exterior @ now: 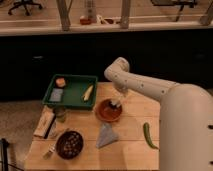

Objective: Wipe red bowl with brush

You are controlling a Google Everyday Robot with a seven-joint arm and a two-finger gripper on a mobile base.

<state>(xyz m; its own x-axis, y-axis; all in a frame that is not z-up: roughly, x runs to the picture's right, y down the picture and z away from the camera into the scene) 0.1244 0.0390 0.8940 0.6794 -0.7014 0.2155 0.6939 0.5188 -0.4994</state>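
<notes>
The red bowl (106,112) is set near the middle of the wooden tabletop (129,152), just in front of the right corner of a green tray (75,77). The end effector (116,104) is held low over the bowl's rear right rim, reached in from the right by the white arm (145,87). Whether it is open or closed cannot be told. A small pale patch (118,101) is seen at its tip, but whether this is the brush cannot be told.

Bare wood is left to the right of the bowl and along the front edge, between a grey cloth (106,135) and a green pod (148,135). The right edge is hidden by the robot's body. The cloth is laid just in front of the bowl.

The left side is crowded. A dark bowl (69,144) is placed near the front left corner. A flat packet (44,122) is laid along the left edge. A yellowish piece (88,92) is kept inside the tray, close to the red bowl.
</notes>
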